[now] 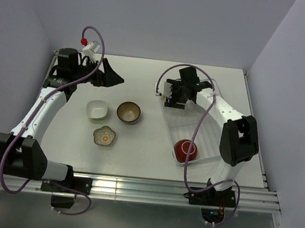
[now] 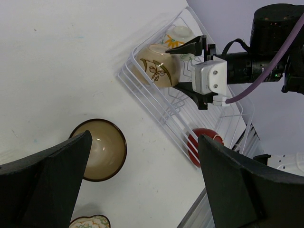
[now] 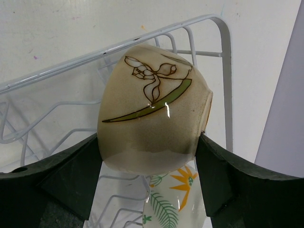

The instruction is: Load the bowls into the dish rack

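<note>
The white wire dish rack lies right of centre. My right gripper is at its far end, shut on the beige bowl with a green leaf, tipped on its side just above the rack wires. The cream bowl with orange flowers stands in the rack right under it. The red bowl stands on edge at the rack's near end. The white squarish bowl, dark brown bowl and flower-shaped bowl sit on the table to the left. My left gripper is open and empty, raised above and beyond them.
The table is walled at the back and on both sides. The right arm and its purple cable reach over the rack. In the left wrist view the brown bowl lies below the open left gripper, beside the rack's corner.
</note>
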Controlling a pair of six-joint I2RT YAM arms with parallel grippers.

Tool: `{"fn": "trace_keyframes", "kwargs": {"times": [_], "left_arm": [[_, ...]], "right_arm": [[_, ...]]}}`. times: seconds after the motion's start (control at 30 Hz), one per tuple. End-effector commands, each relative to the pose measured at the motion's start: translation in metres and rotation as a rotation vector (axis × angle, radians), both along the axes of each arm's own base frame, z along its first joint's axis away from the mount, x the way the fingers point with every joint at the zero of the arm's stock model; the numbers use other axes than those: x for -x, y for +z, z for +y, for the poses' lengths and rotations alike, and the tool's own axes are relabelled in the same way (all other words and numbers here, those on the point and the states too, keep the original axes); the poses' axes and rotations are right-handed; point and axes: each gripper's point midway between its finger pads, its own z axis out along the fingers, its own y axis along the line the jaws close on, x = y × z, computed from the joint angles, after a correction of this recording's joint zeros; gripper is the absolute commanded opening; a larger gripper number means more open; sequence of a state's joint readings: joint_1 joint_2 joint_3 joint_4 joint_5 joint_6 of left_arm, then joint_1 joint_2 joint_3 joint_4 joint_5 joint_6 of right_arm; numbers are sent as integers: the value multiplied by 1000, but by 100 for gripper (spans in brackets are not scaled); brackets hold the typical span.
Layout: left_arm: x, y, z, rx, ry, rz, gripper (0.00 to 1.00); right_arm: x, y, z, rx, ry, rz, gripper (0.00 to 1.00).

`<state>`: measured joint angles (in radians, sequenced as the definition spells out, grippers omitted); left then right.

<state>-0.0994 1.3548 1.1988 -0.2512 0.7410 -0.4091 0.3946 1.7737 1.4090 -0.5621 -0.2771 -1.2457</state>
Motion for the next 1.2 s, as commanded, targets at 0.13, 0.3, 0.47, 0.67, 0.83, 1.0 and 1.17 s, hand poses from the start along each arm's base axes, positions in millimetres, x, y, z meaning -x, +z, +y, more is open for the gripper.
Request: {"fn": "trace_keyframes", "kwargs": {"times": [0.13,0.3,0.47,0.67,0.83,1.0,1.17], "left_arm": [[1,16,-2,17,-23,-62,100],[0,18,-1,13,-20,-69,100],[1,18,-2,17,-21,-68,99],[1,16,-1,18,-19,-64,99],[1,17,-2,24,-20,-63,99],[0,17,-2,24,-20,-65,99],[1,16,-2,25,-19,-63,99]], "right_arm": [[-39,52,1,-18,-4,-188,0],[-36,54,-2,-27,-18,-217,0],[-34,57,-5,-29,-13,-268,0],[-32,61,-9,0,11,-310,0],[-34,71,-9,-7,9,-327,0],[-35,78,-11,-1,8,-348,0],[-33,76,-14,27,15,-365,0]]}}
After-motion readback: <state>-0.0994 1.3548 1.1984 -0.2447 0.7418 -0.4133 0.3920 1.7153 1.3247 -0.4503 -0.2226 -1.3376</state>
